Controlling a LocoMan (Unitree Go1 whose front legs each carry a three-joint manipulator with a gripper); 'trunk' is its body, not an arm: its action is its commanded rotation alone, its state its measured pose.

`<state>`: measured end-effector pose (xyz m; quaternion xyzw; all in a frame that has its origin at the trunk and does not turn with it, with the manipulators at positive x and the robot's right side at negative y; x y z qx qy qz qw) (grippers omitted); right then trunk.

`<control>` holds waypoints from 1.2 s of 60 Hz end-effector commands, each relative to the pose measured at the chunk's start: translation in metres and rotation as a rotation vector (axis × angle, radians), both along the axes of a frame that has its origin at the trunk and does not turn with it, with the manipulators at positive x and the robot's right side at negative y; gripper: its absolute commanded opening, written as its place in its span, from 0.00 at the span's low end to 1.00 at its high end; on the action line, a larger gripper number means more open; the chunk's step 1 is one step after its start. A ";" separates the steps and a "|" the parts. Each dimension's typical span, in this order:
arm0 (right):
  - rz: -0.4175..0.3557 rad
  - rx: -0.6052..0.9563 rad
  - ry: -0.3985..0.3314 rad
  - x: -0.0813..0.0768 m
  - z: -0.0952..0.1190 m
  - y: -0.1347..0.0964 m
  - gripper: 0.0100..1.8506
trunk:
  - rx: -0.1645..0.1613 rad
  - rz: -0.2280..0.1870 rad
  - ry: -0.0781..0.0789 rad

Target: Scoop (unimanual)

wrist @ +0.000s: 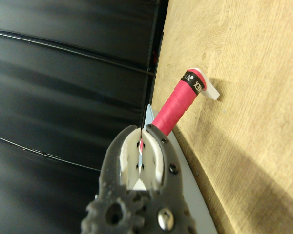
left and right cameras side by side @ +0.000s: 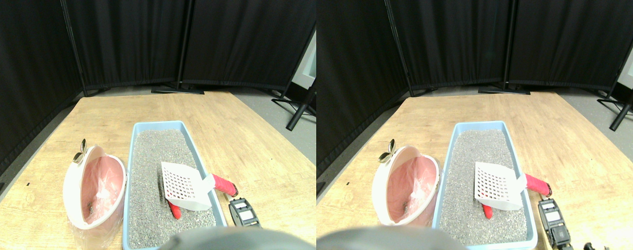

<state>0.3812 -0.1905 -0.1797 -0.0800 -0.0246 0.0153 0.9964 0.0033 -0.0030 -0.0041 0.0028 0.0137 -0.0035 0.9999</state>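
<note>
1. The hand (left and right cameras side by side: 241,209) enters at the lower right of the stereo pair view, dark, just beside the tray's right wall. In the wrist view the hand (wrist: 141,168) shows as a dark jaw frame with white padding; I cannot tell whether it is wide, narrow or holding anything.
2. One scoop (left and right cameras side by side: 183,186): a white slotted head with a pink wrapped handle (left and right cameras side by side: 224,185). The head is over the litter in the tray, tilted, and the handle sticks out over the tray's right rim toward the hand. The handle end is near the hand, just up and left of it; whether they touch is unclear.
3. In the wrist view the handle (wrist: 173,108) runs away from the jaw frame over the tabletop (wrist: 244,97), with a black band and white tab at its far end.
4. One small red piece (left and right cameras side by side: 174,210) lies on the litter just below the scoop head.
5. One tray (left and right cameras side by side: 134,156): light blue, rectangular, filled with grey litter (left and right cameras side by side: 149,177).
6. One bin (left and right cameras side by side: 72,182): white, lined with a pink bag, just left of the tray and tipped toward it, with a metal clip (left and right cameras side by side: 79,152) on its far rim.
7. The tabletop (left and right cameras side by side: 243,135) is light wood. Black curtains (left and right cameras side by side: 139,41) on stands close the back and left; grey floor shows at right.
</note>
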 end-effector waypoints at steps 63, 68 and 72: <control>0.131 0.263 -0.100 0.026 -0.005 -0.011 0.49 | -0.014 0.000 -0.003; 0.117 0.280 -0.075 0.031 -0.004 -0.011 0.51 | -0.017 0.002 -0.004; 0.112 0.285 -0.068 0.034 -0.004 -0.011 0.51 | -0.019 0.006 -0.004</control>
